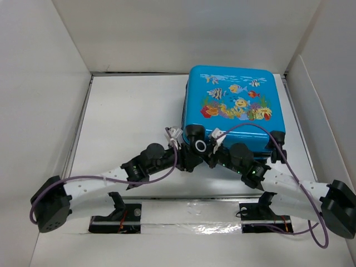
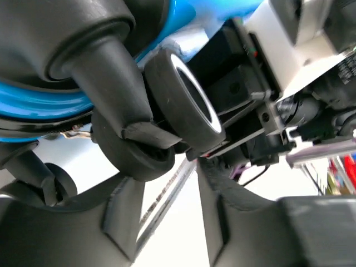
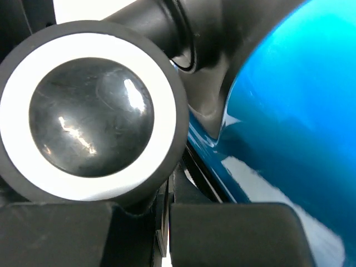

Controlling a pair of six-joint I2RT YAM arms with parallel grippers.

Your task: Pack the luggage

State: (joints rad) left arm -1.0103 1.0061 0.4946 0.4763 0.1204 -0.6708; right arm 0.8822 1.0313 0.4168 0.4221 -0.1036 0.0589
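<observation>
The luggage [image 1: 233, 103], a bright blue hard-shell case with a fish print, lies shut and flat at the back right of the table. Both grippers meet at its near left corner, by a black wheel with a white ring [image 1: 200, 146]. My left gripper [image 1: 177, 139] is open; in its wrist view the fingers [image 2: 119, 217] stand apart just under the wheels [image 2: 186, 105], nothing between them. My right gripper [image 3: 168, 207] is shut on a thin tab [image 3: 162, 219], seemingly the zipper pull, right beneath the wheel [image 3: 92, 114] and against the blue shell [image 3: 289, 111].
White walls [image 1: 50, 83] enclose the white table [image 1: 128, 111] on three sides. Purple cables [image 1: 167, 172] loop along both arms. Two black mounts [image 1: 119, 208] sit at the near edge by the arm bases.
</observation>
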